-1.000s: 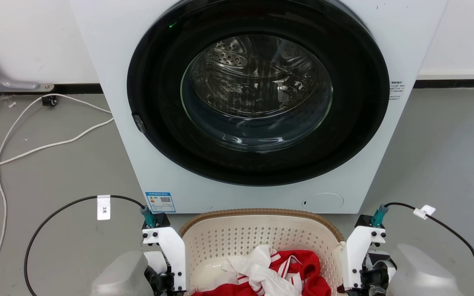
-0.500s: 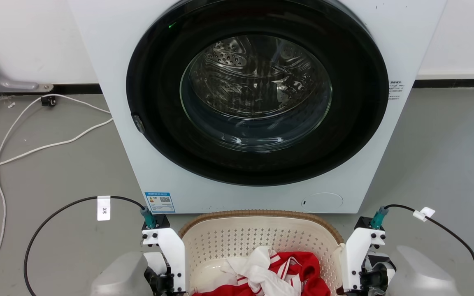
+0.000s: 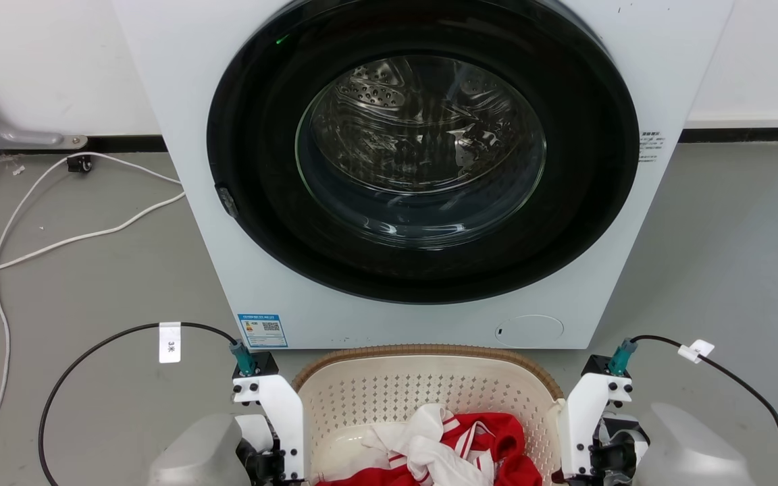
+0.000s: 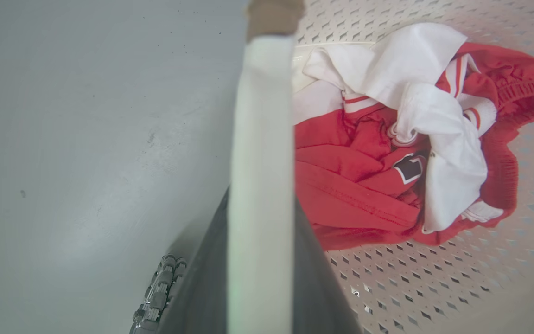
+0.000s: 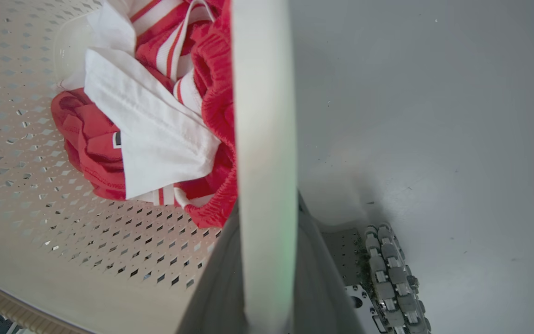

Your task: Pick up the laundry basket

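The white tag (image 3: 169,342) on the black cable (image 3: 92,351), lower left, reads "3米". The blue sticker (image 3: 263,330) with a QR code and the small print (image 3: 651,146) on the washer (image 3: 179,101) are too small to read.

Black-screwed white wrist brackets (image 3: 282,412); teal plugs (image 3: 243,356), black cables (image 3: 125,331), white tags (image 3: 169,341); grey forearm shells (image 3: 196,449); left hand (image 4: 261,204) dark-fingered

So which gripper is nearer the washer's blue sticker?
Left. The left gripper sits just in front of the blue sticker; the right gripper is across the laundry basket.
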Motion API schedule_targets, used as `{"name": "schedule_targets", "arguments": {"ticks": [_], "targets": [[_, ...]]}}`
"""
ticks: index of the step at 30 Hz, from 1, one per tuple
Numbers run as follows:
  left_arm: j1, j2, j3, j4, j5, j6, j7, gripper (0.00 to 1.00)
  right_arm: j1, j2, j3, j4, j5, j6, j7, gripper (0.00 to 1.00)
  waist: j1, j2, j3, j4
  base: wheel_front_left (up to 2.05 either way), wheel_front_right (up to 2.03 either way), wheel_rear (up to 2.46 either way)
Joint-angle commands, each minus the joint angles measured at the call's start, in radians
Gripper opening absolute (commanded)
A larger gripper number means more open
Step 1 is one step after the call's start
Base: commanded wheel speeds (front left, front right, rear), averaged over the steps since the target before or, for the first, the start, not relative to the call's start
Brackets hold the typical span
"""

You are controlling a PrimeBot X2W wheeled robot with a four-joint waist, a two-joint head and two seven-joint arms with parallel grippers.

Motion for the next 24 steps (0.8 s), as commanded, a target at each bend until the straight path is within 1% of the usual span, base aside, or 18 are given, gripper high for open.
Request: {"name": "schedule_targets", "arguments": {"ticks": [1,24], "targets": [[0.006,-0.012,-0.004,-0.005,-0.004,-0.01,-0.002,0.0,0.002,0.015,-0.006,-0.007,-0.001,0.005,-0.002,0.0,0.0,0.0,0.0,0.0,0.0,0.0,0.0],[0.005,-0.017,-0.021,-0.003,-0.024,-0.01,-0.003,0.0,0.006,0.021,-0.037,-0.007,-0.027,0.005,0.002,0.0,0.0,0.0,-0.002,0.002,0.0,0.0,0.0]]}}
